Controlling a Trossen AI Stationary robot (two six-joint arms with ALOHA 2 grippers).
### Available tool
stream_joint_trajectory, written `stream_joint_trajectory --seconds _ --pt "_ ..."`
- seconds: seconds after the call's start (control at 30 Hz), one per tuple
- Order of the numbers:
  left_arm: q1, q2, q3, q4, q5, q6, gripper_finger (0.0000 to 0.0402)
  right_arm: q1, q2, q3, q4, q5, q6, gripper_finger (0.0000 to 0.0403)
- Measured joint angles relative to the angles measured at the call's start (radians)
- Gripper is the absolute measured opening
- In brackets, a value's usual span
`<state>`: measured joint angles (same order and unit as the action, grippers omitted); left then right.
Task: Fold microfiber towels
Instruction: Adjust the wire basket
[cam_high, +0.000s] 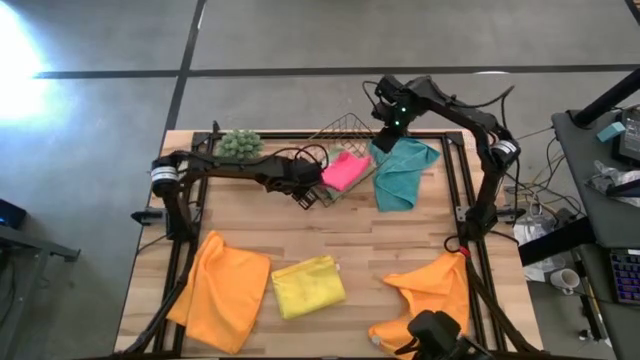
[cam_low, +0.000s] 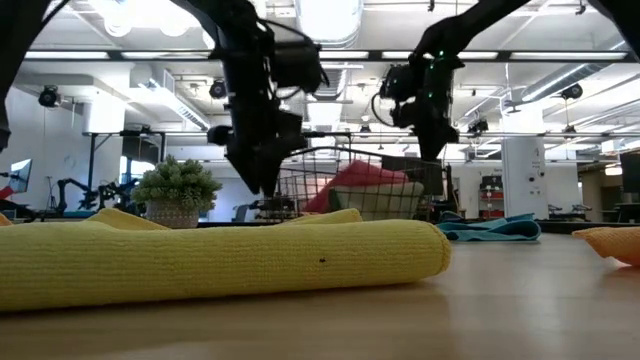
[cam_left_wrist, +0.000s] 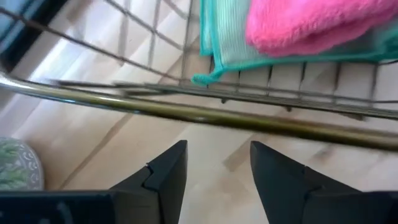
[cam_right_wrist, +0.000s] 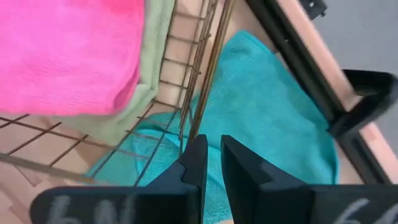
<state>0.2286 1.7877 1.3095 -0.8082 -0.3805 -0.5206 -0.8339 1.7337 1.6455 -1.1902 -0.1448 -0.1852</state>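
A wire basket (cam_high: 345, 140) stands tilted at the far middle of the wooden table (cam_high: 330, 235). 1 small green plant ball (cam_high: 240, 144) sits near the table's far left edge.

Fuzzy cloth pink towel (cam_left_wrist: 311, 25) lies in a glossy metal wire basket (cam_left_wrist: 205, 115) on a matt wooden table (cam_high: 380, 250).

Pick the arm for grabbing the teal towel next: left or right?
Right. The right gripper hangs at the teal towel's edge by the wire basket; the left gripper sits across the basket, near the pink towel.
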Motion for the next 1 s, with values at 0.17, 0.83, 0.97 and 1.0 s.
stream_joint_trajectory --seconds 0.17,0.83,0.97,1.0 --pt "-0.015 -0.076 0.001 -0.011 0.003 -0.003 0.0160 -0.010 -0.047 0.000 0.000 0.014 -0.017 0.0038" --pt "-0.313 -0.123 0.005 0.402 0.031 0.145 0.0160 -0.043 -0.108 0.001 0.001 0.025 -0.035 0.0038" --pt "-0.325 -0.054 0.005 0.458 0.029 0.210 0.0160 -0.043 -0.129 0.001 -0.009 0.024 -0.015 0.0038" --pt "-0.326 -0.037 0.005 0.470 0.024 0.216 0.0160 -0.043 -0.136 0.001 -0.009 0.023 -0.012 0.0038"
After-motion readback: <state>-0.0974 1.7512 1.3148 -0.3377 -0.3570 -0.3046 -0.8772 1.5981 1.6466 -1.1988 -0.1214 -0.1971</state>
